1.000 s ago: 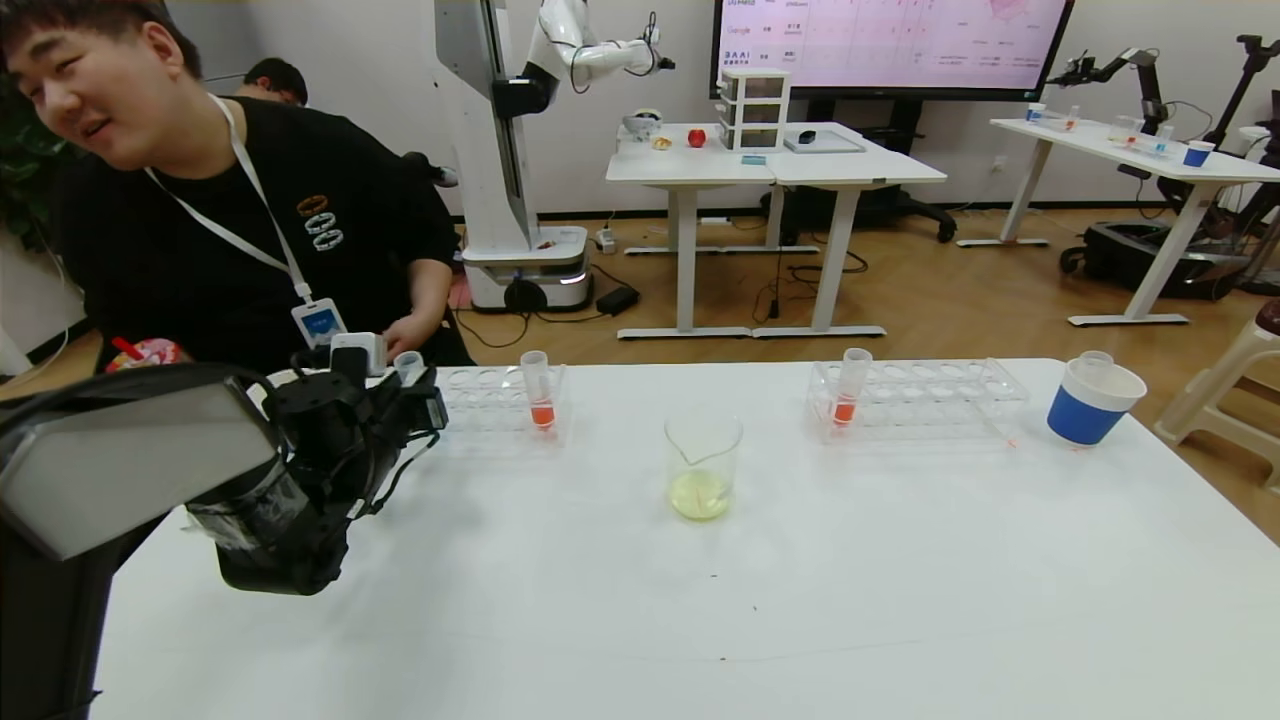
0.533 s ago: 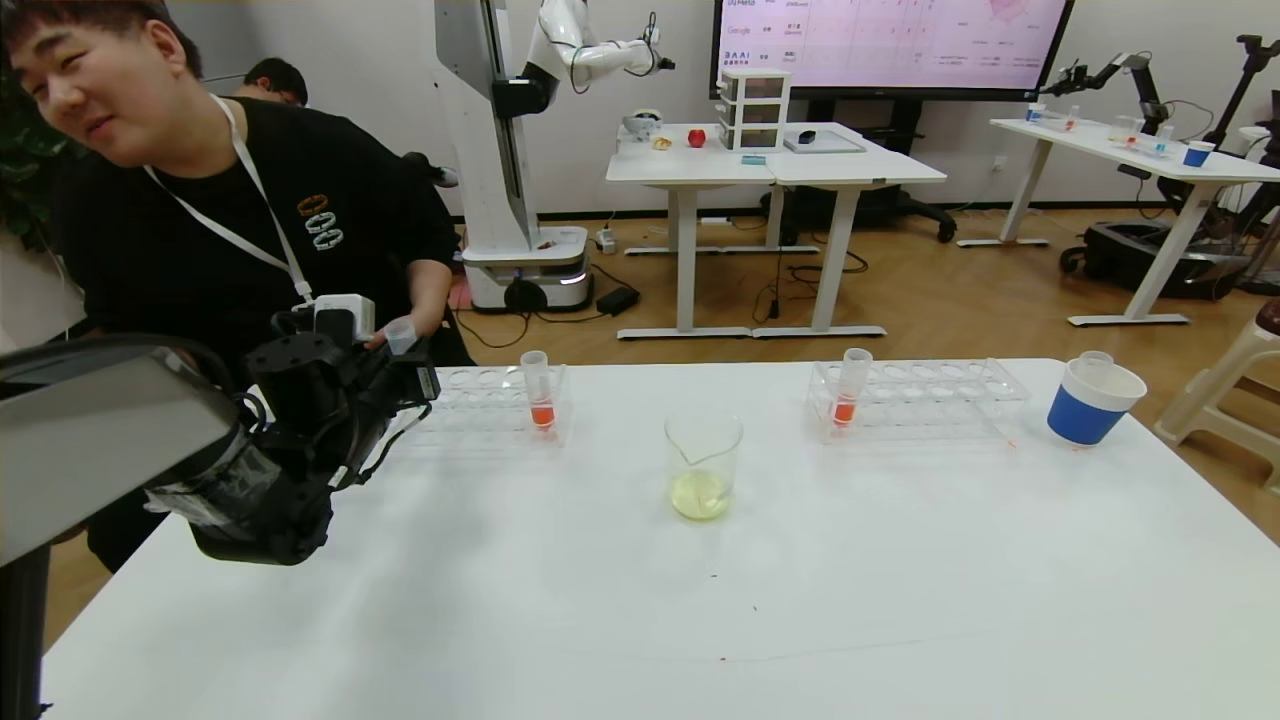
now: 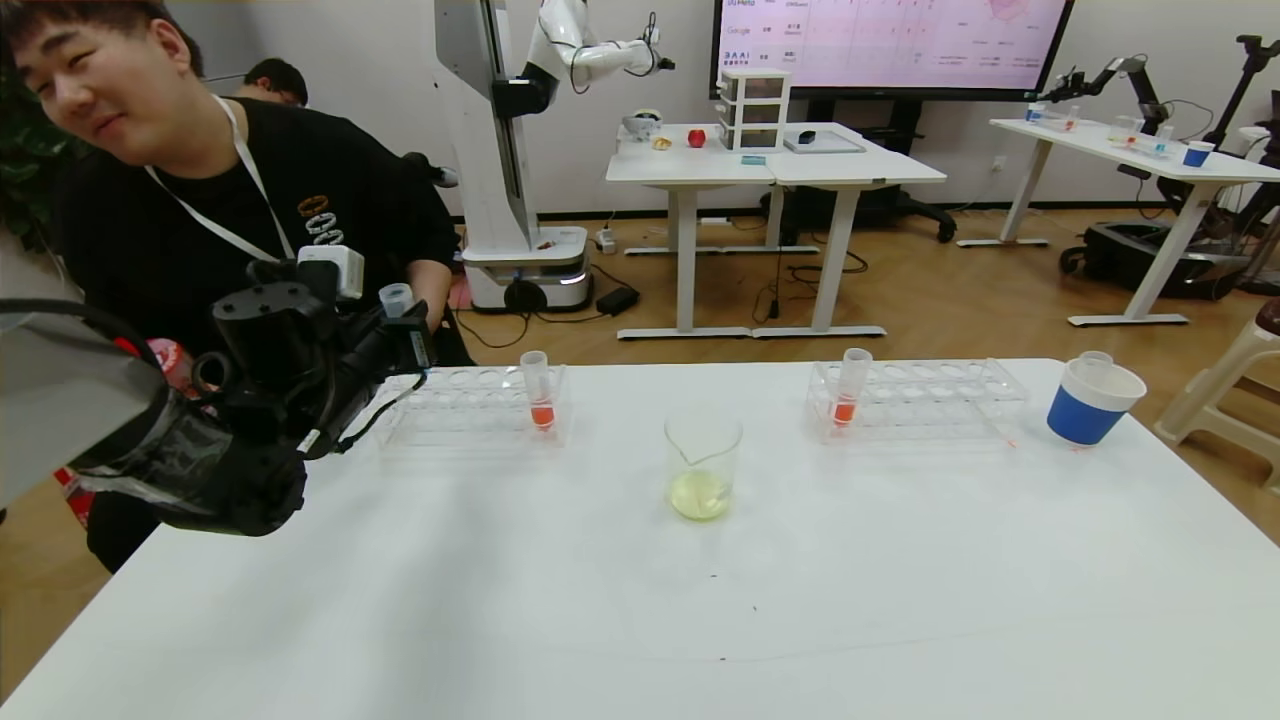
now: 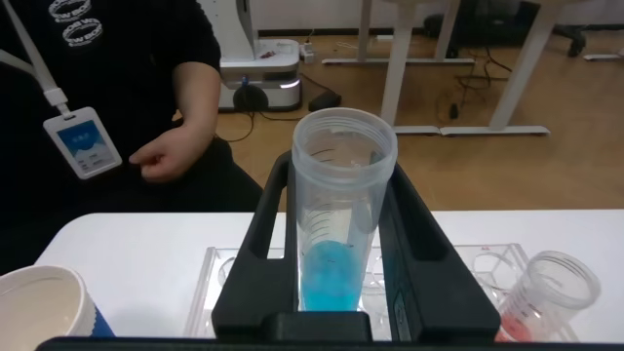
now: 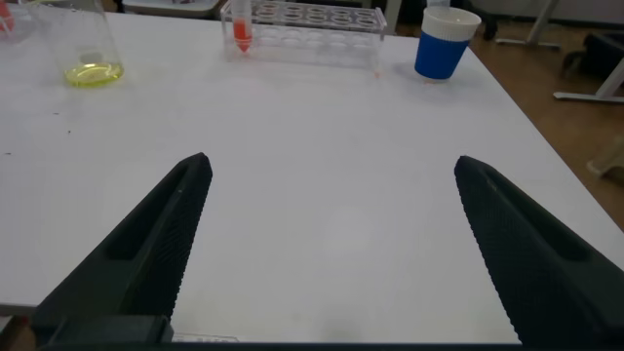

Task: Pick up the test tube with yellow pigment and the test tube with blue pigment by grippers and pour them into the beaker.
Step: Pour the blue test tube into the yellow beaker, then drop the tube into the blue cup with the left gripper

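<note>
The left gripper is closed on the test tube with blue pigment, holding it upright above the left rack at the table's far left, its cyan liquid sitting in the lower part of the tube. The beaker stands near the middle of the table, well apart from the tube, with pale yellow liquid already in its bottom, so the yellow pour appears done and the blue tube is the step in hand. The right gripper hangs over bare table on the right side, jaws spread wide and empty. Next, the left arm likely needs to carry the tube across to the beaker's rim and tilt it.
</note>
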